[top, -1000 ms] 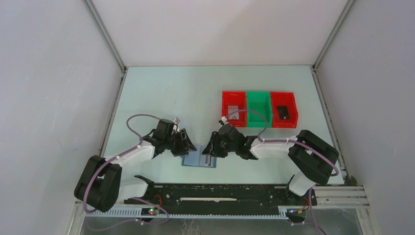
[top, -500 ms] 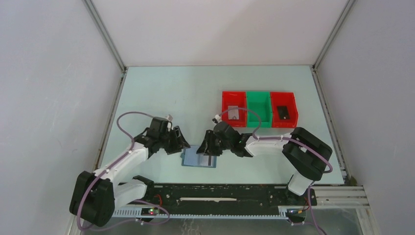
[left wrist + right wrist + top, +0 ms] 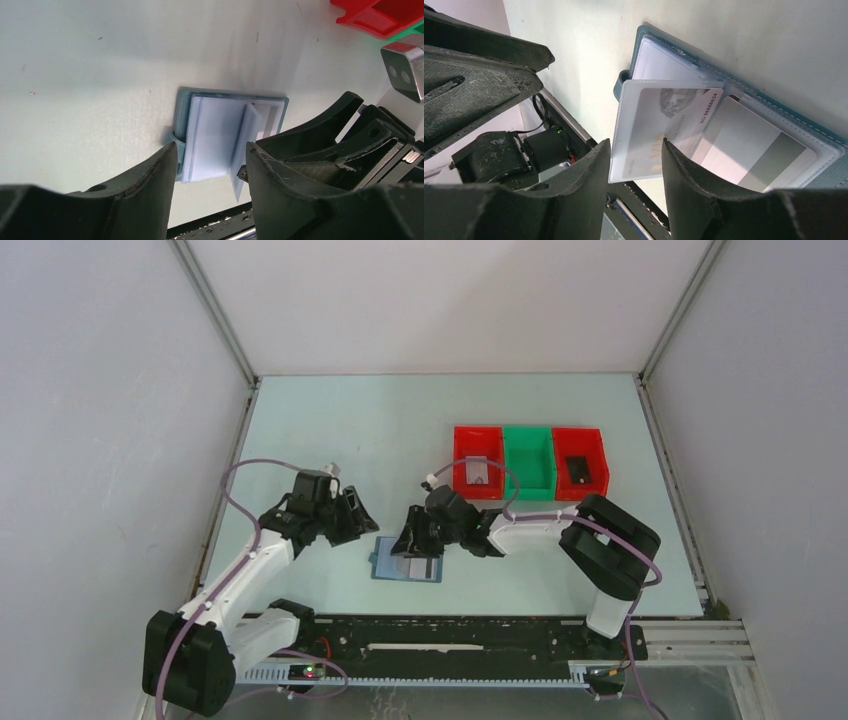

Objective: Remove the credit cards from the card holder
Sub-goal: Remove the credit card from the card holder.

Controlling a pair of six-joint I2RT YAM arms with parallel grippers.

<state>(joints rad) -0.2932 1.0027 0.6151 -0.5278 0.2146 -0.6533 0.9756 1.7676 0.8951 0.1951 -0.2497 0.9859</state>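
The blue-teal card holder (image 3: 407,563) lies open on the table near the front edge. It also shows in the left wrist view (image 3: 225,132) and the right wrist view (image 3: 824,145). My right gripper (image 3: 413,540) (image 3: 634,146) is open over its middle, with a raised clear sleeve holding a white card (image 3: 669,117) between its fingers. A grey card with a dark stripe (image 3: 754,150) sits in the pocket beneath. My left gripper (image 3: 355,518) (image 3: 210,150) is open and empty, just left of the holder.
Three joined bins stand at the back right. The left red bin (image 3: 462,445) holds a grey card (image 3: 477,472), the green bin (image 3: 528,462) shows nothing inside, and the right red bin (image 3: 600,455) holds a black card (image 3: 578,468). A black rail (image 3: 450,635) runs along the front edge.
My left gripper has pulled back to the left, off the card holder. My right gripper has moved left over the holder.
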